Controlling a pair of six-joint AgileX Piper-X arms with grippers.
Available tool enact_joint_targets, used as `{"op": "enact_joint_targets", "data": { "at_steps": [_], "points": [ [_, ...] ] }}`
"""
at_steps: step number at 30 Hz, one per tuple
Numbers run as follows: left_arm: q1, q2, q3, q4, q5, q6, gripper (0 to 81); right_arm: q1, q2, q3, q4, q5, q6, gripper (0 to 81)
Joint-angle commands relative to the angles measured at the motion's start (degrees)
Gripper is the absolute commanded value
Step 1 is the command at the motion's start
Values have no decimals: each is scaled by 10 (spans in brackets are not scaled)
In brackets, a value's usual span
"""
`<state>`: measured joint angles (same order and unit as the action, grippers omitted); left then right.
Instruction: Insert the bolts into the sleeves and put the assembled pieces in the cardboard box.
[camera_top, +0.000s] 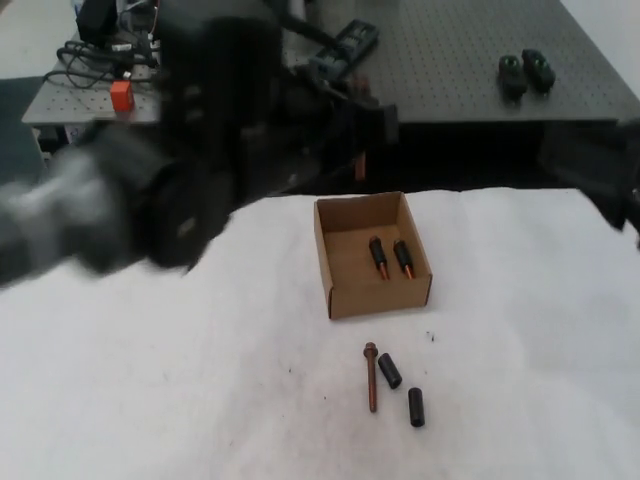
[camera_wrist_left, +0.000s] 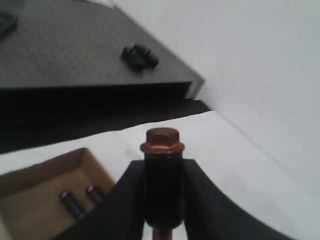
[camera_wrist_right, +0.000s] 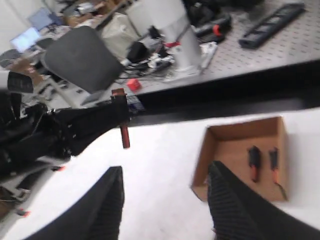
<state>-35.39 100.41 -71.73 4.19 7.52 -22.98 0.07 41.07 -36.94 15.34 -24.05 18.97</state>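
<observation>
**Left gripper** (camera_wrist_left: 162, 205): clenched on a black cylindrical sleeve (camera_wrist_left: 162, 185) with a copper-coloured hex-flange bolt (camera_wrist_left: 161, 141) through it. The bolt head stands clear of the fingers (camera_wrist_left: 122, 200), and the shank tip protrudes at the other end. The piece is held aloft near the open brown cardboard box (camera_top: 380, 297), which contains two assembled pieces (camera_top: 379, 256) lying side by side.

**White cloth** (camera_top: 200, 380), before the box: a loose copper bolt (camera_top: 371, 376), a loose black sleeve (camera_top: 389, 370) just beside it, and a second black sleeve (camera_top: 416, 407) near.

**Right gripper** (camera_wrist_right: 165, 200): released, fingers apart.

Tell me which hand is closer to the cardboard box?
Left. The left gripper, holding a sleeved bolt, hangs behind the cardboard box; the open right gripper sits far to its right.
</observation>
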Motion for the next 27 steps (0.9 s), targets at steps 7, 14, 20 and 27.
{"op": "enact_joint_targets", "data": {
  "at_steps": [7, 14, 20, 27],
  "points": [
    [0, 200, -228, 199, 6, 16, 7, -30, 15, -5, 143, 78, -49, 384],
    [0, 300, -353, 293, 5, 16, 26, -30, 19, -5, 142, 78, -49, 384],
    [0, 305, -354, 288, -12, 5, 221, -30, 20, -5, 142, 76, -49, 384],
    [3, 289, -354, 300, 8, -7, 234, -9, 64, -17, 175, 102, -107, 362]
  ]
}}
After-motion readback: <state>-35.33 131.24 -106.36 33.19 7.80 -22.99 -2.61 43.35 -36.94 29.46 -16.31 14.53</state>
